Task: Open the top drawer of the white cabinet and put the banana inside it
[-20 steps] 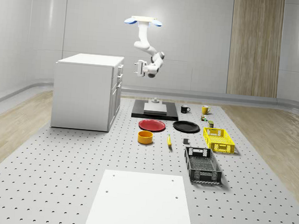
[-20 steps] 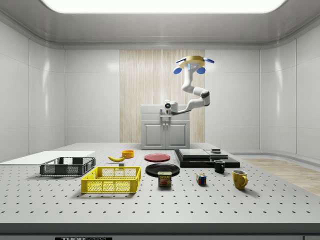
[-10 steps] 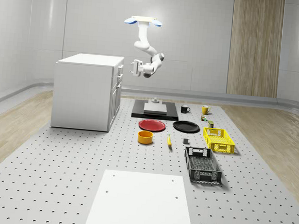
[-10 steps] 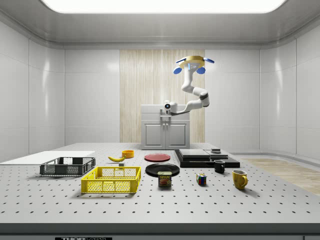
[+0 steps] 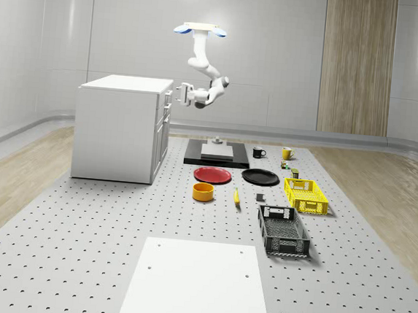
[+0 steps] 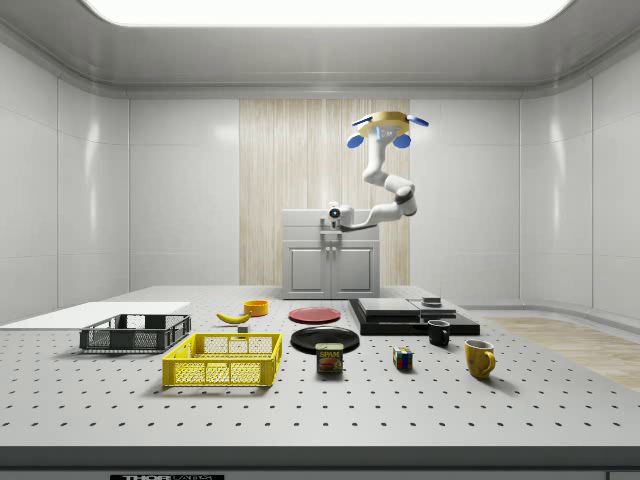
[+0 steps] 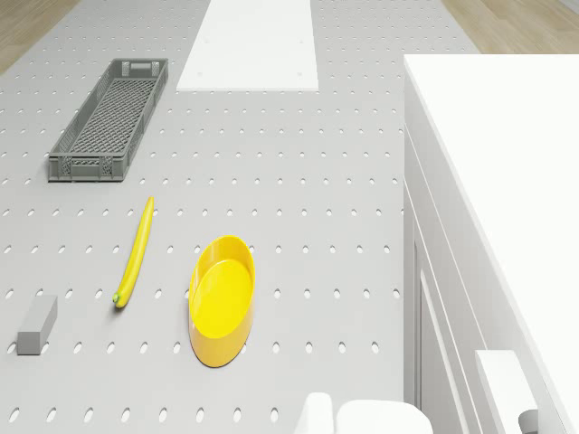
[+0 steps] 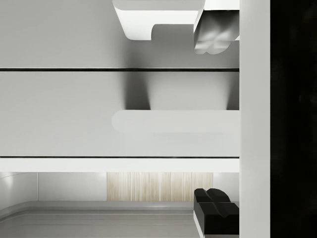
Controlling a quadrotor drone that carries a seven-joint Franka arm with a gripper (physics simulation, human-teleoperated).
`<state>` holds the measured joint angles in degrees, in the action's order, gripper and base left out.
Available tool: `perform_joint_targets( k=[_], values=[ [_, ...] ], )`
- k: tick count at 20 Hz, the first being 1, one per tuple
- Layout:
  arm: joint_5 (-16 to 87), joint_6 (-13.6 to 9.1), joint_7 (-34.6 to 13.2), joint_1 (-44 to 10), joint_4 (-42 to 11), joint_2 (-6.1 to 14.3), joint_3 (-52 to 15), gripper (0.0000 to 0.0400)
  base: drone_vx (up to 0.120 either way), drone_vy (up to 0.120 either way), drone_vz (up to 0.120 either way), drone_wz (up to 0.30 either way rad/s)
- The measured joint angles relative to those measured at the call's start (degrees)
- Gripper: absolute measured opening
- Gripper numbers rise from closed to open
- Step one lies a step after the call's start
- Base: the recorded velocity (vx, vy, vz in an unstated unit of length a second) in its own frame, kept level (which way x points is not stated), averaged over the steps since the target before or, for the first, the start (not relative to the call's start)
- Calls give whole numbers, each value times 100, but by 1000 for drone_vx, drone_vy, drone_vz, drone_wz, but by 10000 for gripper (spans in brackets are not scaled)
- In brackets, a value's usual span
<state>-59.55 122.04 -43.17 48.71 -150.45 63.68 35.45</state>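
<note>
We see the banana [image 7: 134, 253] lying on the perforated bench [image 7: 298, 181] beside a yellow bowl [image 7: 222, 299], with the white cabinet [image 7: 498, 208] nearby.

The gripper [image 5: 178, 92] has moved in to the white cabinet's [image 5: 120, 127] top drawer [image 5: 167, 94].

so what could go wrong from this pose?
1. The claw sits at the white cabinet's top front edge while the drone hovers high beside it. In the wrist view the top drawer's handle lies between the fingertips, so any hover drift could make it miss or scrape the front.
2. Pulling the drawer from a hover may tug the drone toward the cabinet.
3. The banana lies near the yellow bowl; a later pick might nudge the bowl.
</note>
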Motion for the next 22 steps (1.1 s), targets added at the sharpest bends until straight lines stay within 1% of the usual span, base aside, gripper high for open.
perform_joint_targets(
  k=[6, 9, 16, 21, 22],
  values=[
    [-462, 314, 221, 188, -11, -248, -302, 400, 0, 0, 0, 0],
    [-649, 407, 316, 243, 1, -361, -415, 400, 0, 0, 0, 0],
    [-949, 475, 471, 254, 33, -554, -598, 400, 0, 0, 0, 0],
    [-1088, 449, 541, 200, 51, -650, -689, 400, 0, 0, 0, 0],
    [-1108, 437, 551, 184, 53, -664, -703, 335, 0, 0, 0, 0]
  ],
)
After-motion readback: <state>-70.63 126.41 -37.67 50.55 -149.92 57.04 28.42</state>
